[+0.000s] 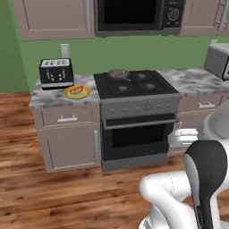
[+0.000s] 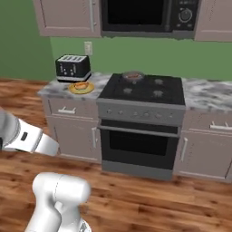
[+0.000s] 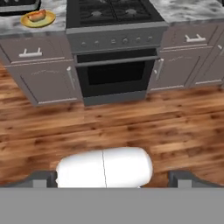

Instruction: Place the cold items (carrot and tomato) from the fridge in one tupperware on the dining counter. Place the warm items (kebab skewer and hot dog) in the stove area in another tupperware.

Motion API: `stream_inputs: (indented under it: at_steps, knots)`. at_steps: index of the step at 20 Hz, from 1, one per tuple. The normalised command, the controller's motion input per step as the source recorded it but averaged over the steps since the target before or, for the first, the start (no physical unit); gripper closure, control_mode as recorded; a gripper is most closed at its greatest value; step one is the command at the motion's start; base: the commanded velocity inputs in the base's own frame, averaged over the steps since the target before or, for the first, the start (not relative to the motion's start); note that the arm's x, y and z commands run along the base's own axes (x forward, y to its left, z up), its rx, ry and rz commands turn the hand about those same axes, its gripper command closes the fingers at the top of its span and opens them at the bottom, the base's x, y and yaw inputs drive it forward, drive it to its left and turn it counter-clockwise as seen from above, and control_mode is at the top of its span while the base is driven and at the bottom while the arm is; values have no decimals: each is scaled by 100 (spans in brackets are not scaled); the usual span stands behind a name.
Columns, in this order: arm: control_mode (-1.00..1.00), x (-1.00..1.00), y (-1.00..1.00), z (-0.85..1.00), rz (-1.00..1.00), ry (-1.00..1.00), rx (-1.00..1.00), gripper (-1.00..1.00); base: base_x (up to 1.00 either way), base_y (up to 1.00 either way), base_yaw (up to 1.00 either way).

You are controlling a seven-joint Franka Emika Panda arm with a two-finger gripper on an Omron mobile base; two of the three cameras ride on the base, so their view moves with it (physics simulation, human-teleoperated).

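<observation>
Hot dog (image 1: 77,91) on yellow plate (image 1: 67,94), toaster (image 1: 56,72), stove (image 1: 134,83), no legible writing

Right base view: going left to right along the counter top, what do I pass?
Toaster → yellow plate with the hot dog → pan on the stove's back-left burner → bare marble counter to the stove's right.

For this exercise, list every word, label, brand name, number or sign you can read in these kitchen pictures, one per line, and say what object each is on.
None can be read.
Toaster: light marks on its front, too blurred to read.
Microwave: a dial at its right, no legible markings.
Stove: a row of knobs, no readable labels.
Wall outlet: no text.
</observation>
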Motion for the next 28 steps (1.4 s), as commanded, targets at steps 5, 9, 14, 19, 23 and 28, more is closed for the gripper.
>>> stream_inputs:
  at_steps: [5,9,14,19,23,28]
  knots:
    - [100,0,0,0,0,0,0,-100,85,64,-21]
    - [100,0,0,0,0,0,0,-100,83,23,-20]
    - [100,0,0,0,0,0,0,-100,89,-25,-7]
    - [100,0,0,0,0,0,0,-100,93,-52,8]
    - [100,0,0,0,0,0,0,-100,80,-62,12]
    - [100,0,0,0,0,0,0,-100,90,-31,9]
